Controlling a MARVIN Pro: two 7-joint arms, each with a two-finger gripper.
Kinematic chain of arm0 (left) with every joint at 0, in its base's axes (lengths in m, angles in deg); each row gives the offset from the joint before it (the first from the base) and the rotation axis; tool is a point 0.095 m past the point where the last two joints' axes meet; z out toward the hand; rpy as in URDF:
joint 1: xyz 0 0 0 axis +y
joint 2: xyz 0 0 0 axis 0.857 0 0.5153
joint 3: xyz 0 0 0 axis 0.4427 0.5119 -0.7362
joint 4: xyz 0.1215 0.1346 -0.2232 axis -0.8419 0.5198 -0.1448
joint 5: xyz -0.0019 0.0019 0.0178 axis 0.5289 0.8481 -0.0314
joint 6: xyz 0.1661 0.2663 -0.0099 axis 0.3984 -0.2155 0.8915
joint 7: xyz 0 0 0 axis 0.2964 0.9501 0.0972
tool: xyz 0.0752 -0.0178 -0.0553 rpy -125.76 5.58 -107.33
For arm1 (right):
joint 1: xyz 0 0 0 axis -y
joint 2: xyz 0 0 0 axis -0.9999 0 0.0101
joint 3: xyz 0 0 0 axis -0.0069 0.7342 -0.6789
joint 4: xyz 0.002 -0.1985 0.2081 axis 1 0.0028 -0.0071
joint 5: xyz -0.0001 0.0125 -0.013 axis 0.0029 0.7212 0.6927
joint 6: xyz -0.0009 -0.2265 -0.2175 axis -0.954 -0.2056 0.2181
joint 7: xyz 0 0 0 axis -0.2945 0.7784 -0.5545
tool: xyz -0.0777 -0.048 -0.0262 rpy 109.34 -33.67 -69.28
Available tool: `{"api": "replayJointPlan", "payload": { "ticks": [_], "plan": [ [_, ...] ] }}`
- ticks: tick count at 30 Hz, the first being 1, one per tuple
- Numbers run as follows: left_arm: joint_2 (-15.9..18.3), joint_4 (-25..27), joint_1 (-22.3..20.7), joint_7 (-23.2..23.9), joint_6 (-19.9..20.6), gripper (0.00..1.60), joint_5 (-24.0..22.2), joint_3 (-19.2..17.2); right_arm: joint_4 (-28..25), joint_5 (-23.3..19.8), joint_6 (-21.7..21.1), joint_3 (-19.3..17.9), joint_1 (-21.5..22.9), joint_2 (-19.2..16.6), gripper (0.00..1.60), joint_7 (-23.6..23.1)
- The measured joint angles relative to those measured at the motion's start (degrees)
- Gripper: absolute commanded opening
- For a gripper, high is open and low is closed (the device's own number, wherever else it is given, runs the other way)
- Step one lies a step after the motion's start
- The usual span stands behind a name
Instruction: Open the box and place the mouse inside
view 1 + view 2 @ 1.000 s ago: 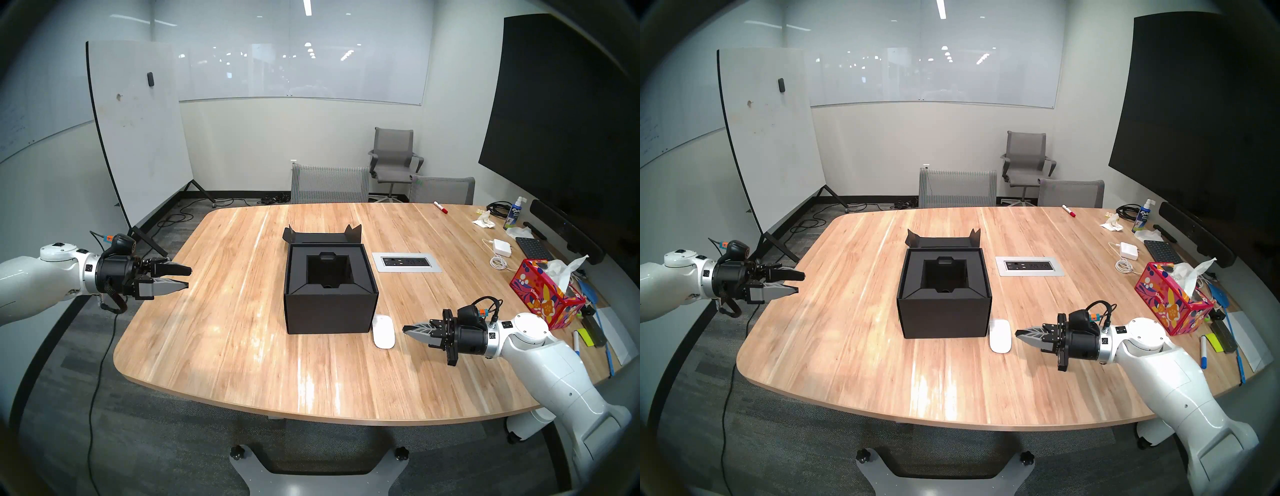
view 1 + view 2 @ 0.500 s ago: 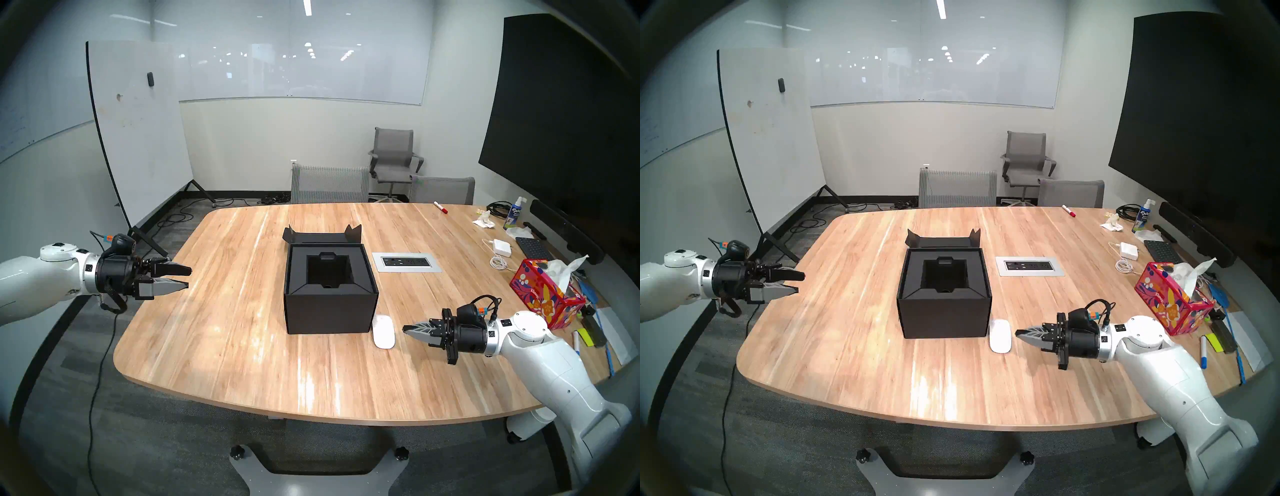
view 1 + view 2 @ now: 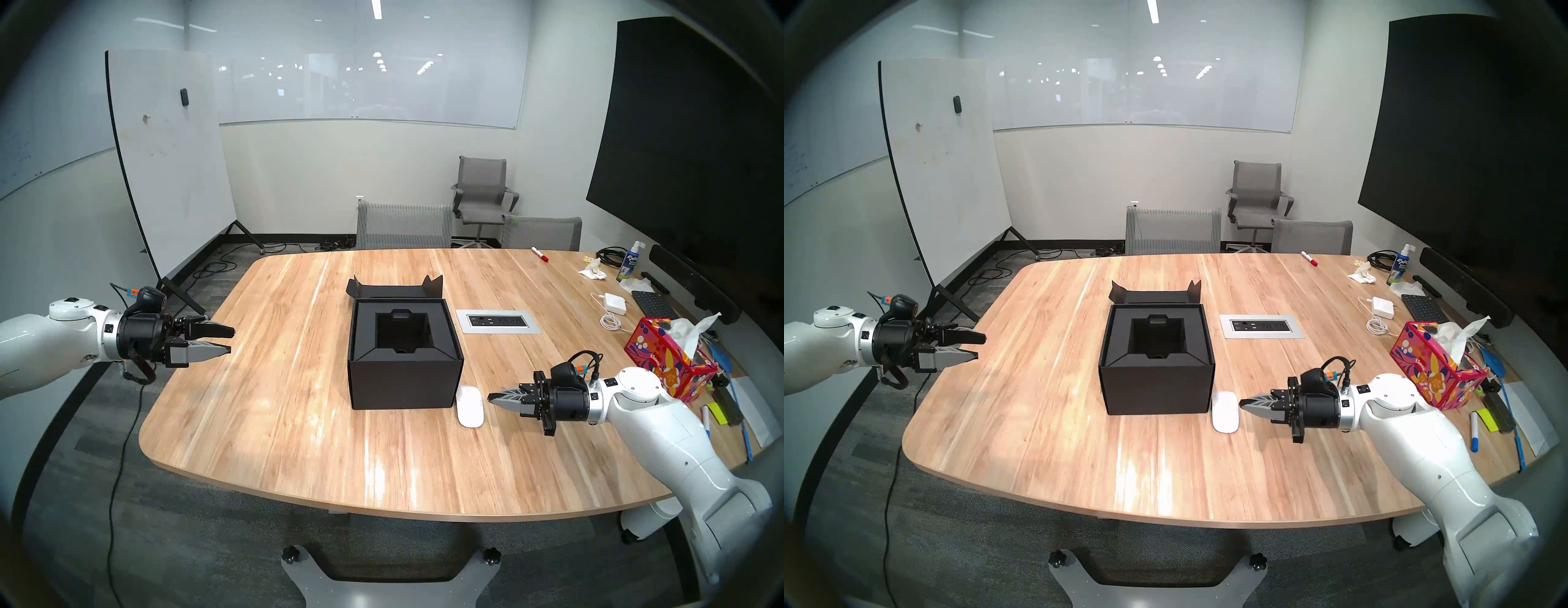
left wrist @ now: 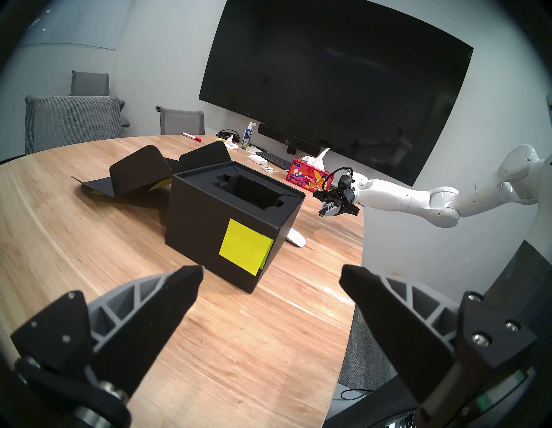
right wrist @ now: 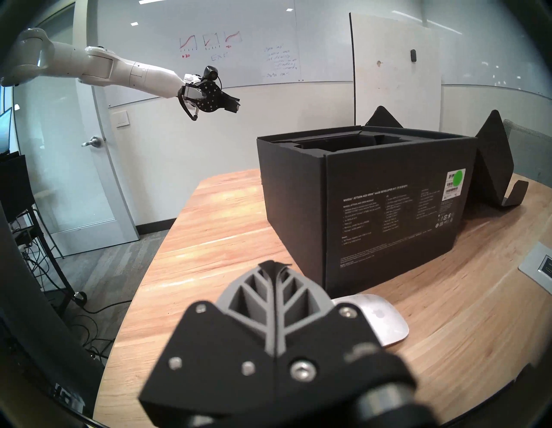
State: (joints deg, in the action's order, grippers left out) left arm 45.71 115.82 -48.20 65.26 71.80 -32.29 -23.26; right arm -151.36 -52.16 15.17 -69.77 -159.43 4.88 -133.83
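Observation:
The black box (image 3: 403, 382) stands open mid-table, its flap lid (image 3: 392, 291) folded back at an angle behind it, the black recessed insert (image 3: 403, 329) empty. It also shows in the left wrist view (image 4: 221, 227) with a yellow-green sticky note (image 4: 245, 249), and in the right wrist view (image 5: 388, 209) with a white label (image 5: 454, 185). The white mouse (image 3: 469, 406) lies on the table by the box's front right corner. My right gripper (image 3: 491, 398) is shut and empty, just right of the mouse (image 5: 379, 319), slightly above the table. My left gripper (image 3: 231, 339) is open and empty, over the table's left edge, far from the box.
A grey power outlet plate (image 3: 498, 321) is set in the table right of the box. A red floral tissue box (image 3: 666, 365), white power adapter (image 3: 616, 303), keyboard (image 3: 653, 305), spray bottle (image 3: 631, 261) and markers crowd the right edge. Chairs (image 3: 403, 225) stand beyond the far edge.
My right gripper has moved a little left and away from me, closer to the mouse. The left arm, box and mouse have not moved.

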Motion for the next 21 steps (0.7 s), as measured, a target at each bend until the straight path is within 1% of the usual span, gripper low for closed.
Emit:
{"api": "replayJointPlan", "payload": {
  "ticks": [13, 19, 21],
  "plan": [
    [0.0, 0.0, 0.0, 0.0, 0.0, 1.60, 0.0, 0.0, 5.0, 0.3, -2.2, 2.1, 5.7, 2.3, 0.00, -4.0],
    [0.0, 0.0, 0.0, 0.0, 0.0, 1.60, 0.0, 0.0, 8.9, 0.3, -2.3, 3.1, 8.2, 3.9, 0.00, -5.8],
    [0.0, 0.0, 0.0, 0.0, 0.0, 1.60, 0.0, 0.0, 11.0, 0.3, -2.3, 3.7, 9.3, 4.7, 0.00, -6.2]
  ]
}}
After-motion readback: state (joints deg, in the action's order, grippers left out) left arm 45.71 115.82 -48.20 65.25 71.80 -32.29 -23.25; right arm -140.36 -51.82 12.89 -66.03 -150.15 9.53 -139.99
